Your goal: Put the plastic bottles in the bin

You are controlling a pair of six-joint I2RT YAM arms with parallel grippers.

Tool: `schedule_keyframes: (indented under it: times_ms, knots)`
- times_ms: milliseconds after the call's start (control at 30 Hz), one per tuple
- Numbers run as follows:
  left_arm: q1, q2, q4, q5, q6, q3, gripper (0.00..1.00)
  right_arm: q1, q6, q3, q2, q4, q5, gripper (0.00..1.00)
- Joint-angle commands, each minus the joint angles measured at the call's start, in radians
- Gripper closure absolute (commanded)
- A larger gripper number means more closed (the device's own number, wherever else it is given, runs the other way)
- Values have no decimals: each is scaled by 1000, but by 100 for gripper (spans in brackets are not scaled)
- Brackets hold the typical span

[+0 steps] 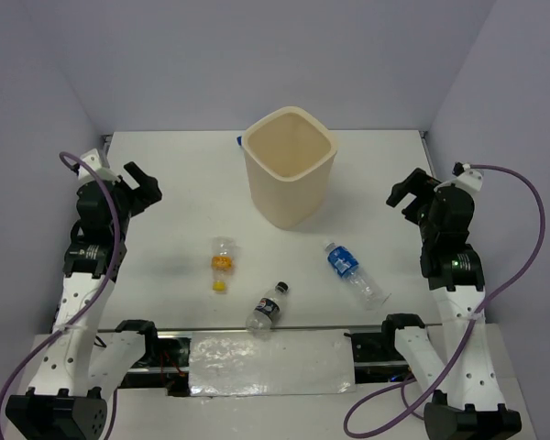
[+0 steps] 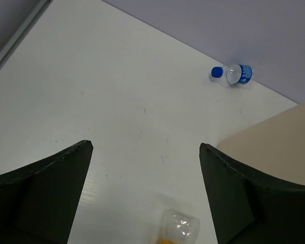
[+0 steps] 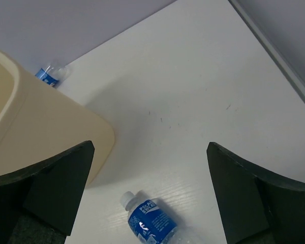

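Observation:
The cream bin [image 1: 289, 167] stands upright at the table's middle back. Three small clear bottles lie in front of it: an orange-labelled one with a yellow cap [image 1: 222, 262], a dark-labelled one with a black cap [image 1: 268, 309], and a blue-labelled one with a white cap [image 1: 351, 270]. A further blue-capped bottle [image 2: 234, 74] lies behind the bin. My left gripper [image 1: 137, 189] is open and empty, raised at the left; the orange bottle's clear base [image 2: 181, 227] shows below it. My right gripper [image 1: 410, 194] is open and empty, raised at the right, above the blue-labelled bottle [image 3: 150, 221].
The bin wall shows in the left wrist view [image 2: 274, 140] and in the right wrist view [image 3: 40, 132]. Purple walls close the back and sides. A foil-covered strip [image 1: 270, 364] lies at the near edge between the arm bases.

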Motion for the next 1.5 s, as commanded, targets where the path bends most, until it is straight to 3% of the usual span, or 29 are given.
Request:
schedule_keyframes:
  times_ms: [0, 300, 367, 400, 500, 633, 700, 800, 1367, 1400, 1467]
  knots:
    - [4, 6, 23, 32, 27, -2, 1, 6, -17, 21, -22, 1, -41, 0]
    - [4, 25, 81, 81, 36, -49, 1, 21, -154, -8, 120, -107, -435, 0]
    - [4, 39, 81, 88, 38, -50, 1, 78, -159, -40, 142, -117, -391, 0]
    - [4, 42, 78, 97, 41, -54, 1, 154, -158, -51, 148, -130, -280, 0]
    - [4, 54, 91, 118, 56, -71, 1, 281, -165, -78, 203, -181, -134, 0]
    - [4, 62, 113, 172, 70, -89, 1, 337, -179, -82, 293, -175, -140, 0]
    - [4, 69, 116, 204, 84, -94, 1, 374, -170, -69, 358, -193, -67, 0]
    - [4, 79, 113, 181, 88, -97, 1, 428, -173, -51, 438, -213, -46, 0]
    - [4, 103, 87, 52, 75, -97, 1, 472, -196, -22, 769, -235, -83, 0]
    - [4, 103, 87, 52, 73, -99, 1, 471, -193, -20, 771, -236, -80, 1]
    - [4, 100, 87, 52, 73, -99, 1, 472, -194, -23, 760, -233, -87, 17]
